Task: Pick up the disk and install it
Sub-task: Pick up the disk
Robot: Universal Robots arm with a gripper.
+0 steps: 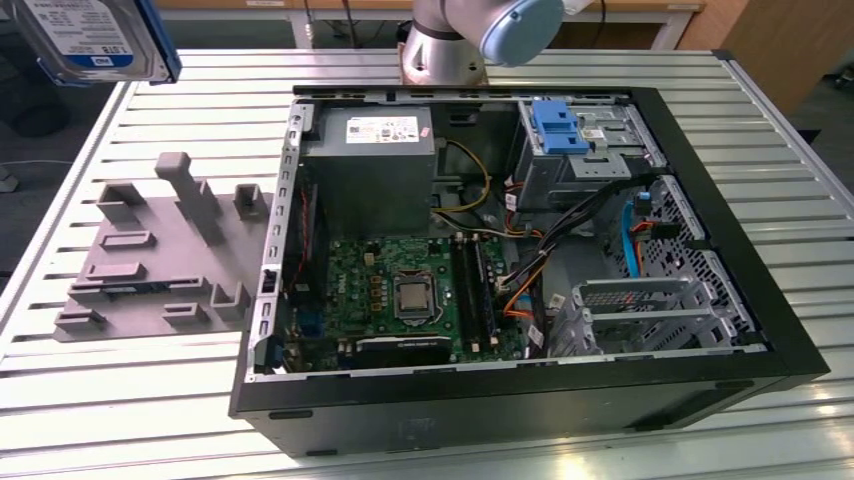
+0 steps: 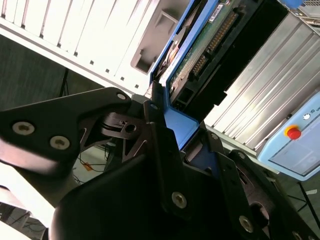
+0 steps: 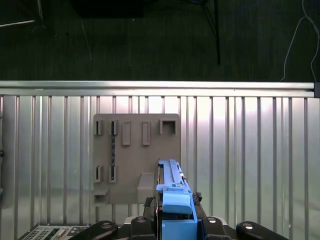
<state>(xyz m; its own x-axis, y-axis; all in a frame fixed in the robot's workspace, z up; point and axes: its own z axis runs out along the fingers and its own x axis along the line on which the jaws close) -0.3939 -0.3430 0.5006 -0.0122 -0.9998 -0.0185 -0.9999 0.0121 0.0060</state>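
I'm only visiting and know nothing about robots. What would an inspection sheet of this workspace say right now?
Surface: slatted metal table, carrying an open computer case.
Job's things: the disk, in its blue bracket, held up off the table.
Clutter: grey fixture plate beside the case.
Grippers: gripper shut on the disk's bracket, fingers either side.
Cables: coloured wires inside the case.
Surroundings: pale blue pendant with red button; dark floor.

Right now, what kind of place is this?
Probably a robot workshop or lab: a grey-and-blue robot arm stands at a slatted metal table bearing an open black computer case, and its pincer holds a silver hard drive in a blue plastic bracket.
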